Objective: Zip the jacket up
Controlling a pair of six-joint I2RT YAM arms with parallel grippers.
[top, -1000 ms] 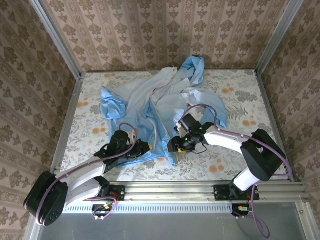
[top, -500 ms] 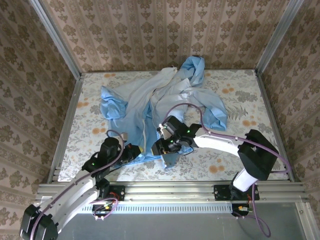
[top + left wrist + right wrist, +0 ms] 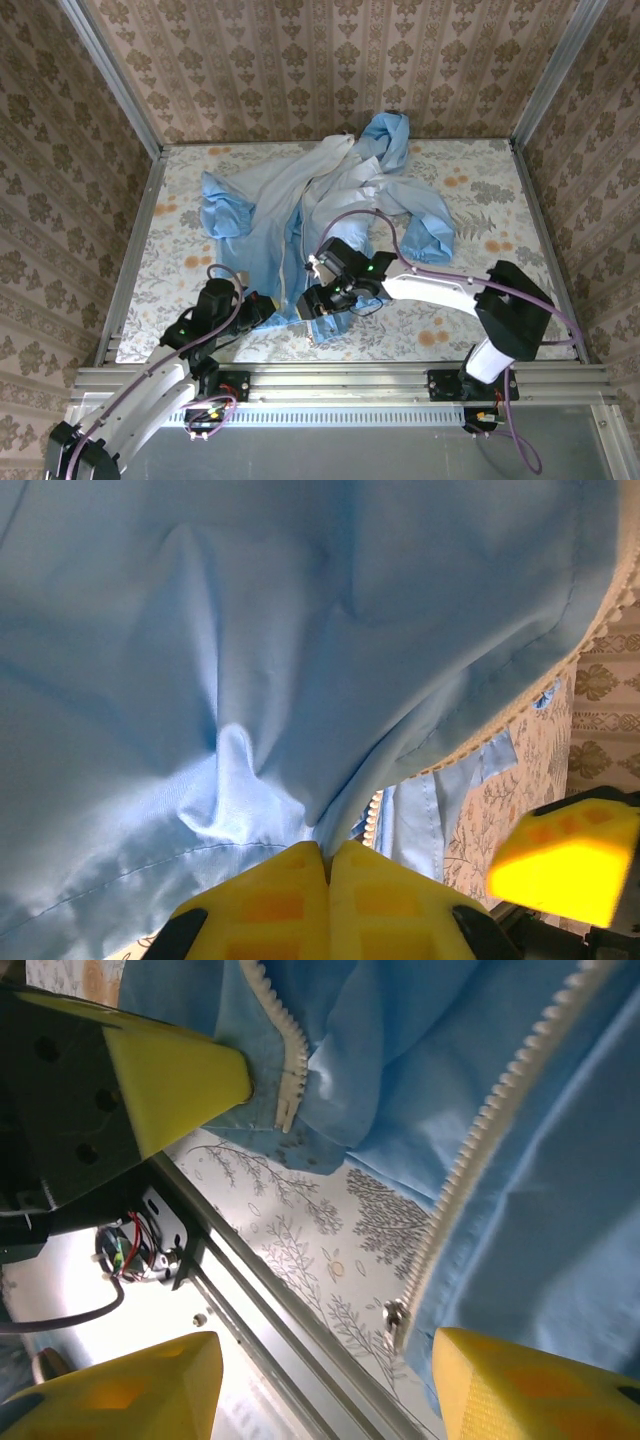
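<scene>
- Big picture first: the jacket [image 3: 330,210] lies crumpled across the middle and upper part of the table [image 3: 480,340], hem toward the bottom of the top view, both arms working that hem.
- The left gripper [image 3: 262,308] is at the hem's lower left. On its wrist view the yellow fingers [image 3: 290,900] are clenched together, a fold of blue cloth pinched between them.
- The right gripper [image 3: 312,300] is just beside it on the right, released and holding nothing. Its fingertips [image 3: 130,1385] sit wide apart in the bottom corners of its wrist view.
- There are two zipper halves: the long toothed strip [image 3: 490,1130] slants from upper right to lower centre, and the short strip [image 3: 292,1060] sits upper left, against the left gripper's finger.
- Here's the crux: the long strip's loose end [image 3: 398,1315] hangs just above the open gap, nearer the right-hand fingertip. The right arm looks closest and would have to carry it up-left to its mate.
</scene>
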